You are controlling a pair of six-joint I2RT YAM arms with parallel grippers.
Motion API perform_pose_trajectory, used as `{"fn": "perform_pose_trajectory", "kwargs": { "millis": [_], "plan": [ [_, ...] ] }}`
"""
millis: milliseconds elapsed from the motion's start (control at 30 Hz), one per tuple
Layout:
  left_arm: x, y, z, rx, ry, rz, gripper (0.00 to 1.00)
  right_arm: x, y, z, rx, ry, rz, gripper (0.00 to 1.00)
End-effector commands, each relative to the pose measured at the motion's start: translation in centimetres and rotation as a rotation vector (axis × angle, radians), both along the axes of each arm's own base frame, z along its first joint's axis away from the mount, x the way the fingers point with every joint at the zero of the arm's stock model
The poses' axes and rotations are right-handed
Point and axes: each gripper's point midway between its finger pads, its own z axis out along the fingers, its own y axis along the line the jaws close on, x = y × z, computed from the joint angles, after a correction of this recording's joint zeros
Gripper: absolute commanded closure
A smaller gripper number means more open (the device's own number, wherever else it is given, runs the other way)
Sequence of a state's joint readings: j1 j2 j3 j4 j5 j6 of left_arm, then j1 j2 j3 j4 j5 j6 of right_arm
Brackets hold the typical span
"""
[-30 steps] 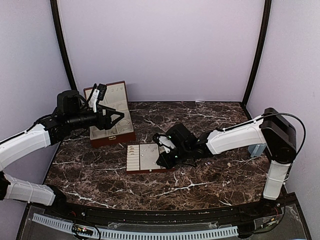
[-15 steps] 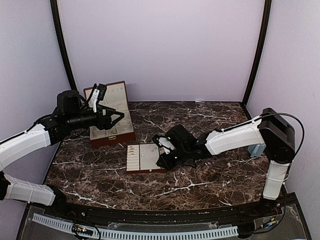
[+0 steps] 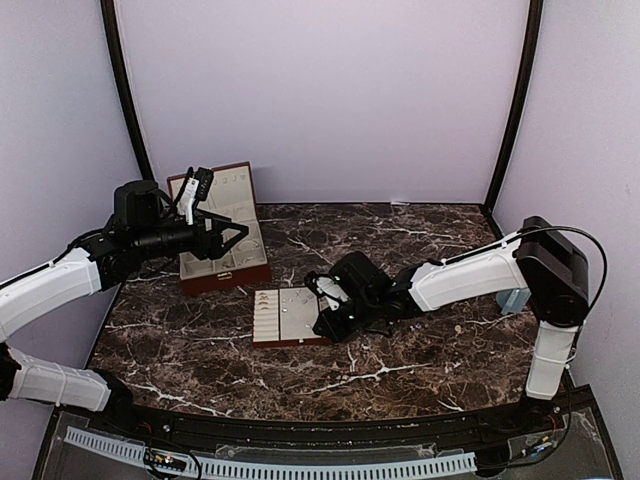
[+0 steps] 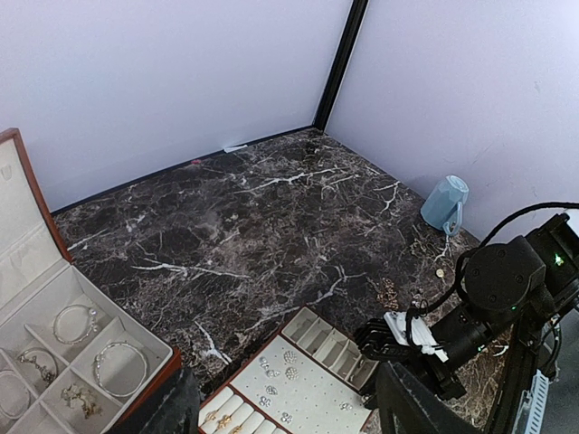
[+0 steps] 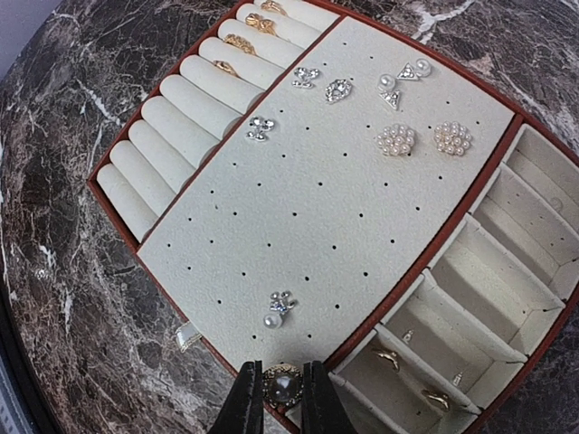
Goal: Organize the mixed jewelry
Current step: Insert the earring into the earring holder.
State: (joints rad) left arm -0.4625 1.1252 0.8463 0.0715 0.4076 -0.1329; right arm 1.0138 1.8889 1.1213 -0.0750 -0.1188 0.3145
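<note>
A dark brown marble surface (image 3: 400,360) with white veins is filling the floor of a booth whose pale lilac walls (image 3: 320,100) are meeting at black corner posts (image 3: 125,90). A light blue cup (image 4: 445,201) is standing on the surface's far right side, close to the wall.

The mixed jewelry (image 5: 396,139) is lying in two containers and loose on the marble at the right. Studs and pearl clusters are dotting the perforated panel of the cream tray (image 5: 298,235) in the middle of the surface, with gold rings tucked into its rolls and a few small pieces in its end slots. Silvery bracelets are resting in the compartments of the open reddish-brown jewelry box (image 4: 27,298) at the back left.

The right gripper (image 5: 282,398) is reaching low over the tray's near edge, its fingers closed around a round stud (image 5: 282,387) with a pale centre, just off the panel's rim. The left gripper (image 3: 238,238) is hovering above the jewelry box with its fingers spread wide, holding nothing.
</note>
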Motion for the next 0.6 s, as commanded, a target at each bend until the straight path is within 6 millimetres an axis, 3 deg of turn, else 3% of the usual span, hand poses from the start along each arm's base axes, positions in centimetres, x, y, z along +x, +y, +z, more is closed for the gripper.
{"fn": "perform_pose_trajectory", "kwargs": {
  "millis": [0,567],
  "plan": [
    [-0.2,0.0,1.1,-0.013,-0.026,-0.011,0.3,-0.5,-0.1,-1.2,-0.032,0.001,0.013,0.92],
    [-0.2,0.0,1.1,-0.014,-0.024,-0.009,0.3,0.6,-0.3,-0.9,-0.045,-0.055,-0.033,0.92]
  ]
}}
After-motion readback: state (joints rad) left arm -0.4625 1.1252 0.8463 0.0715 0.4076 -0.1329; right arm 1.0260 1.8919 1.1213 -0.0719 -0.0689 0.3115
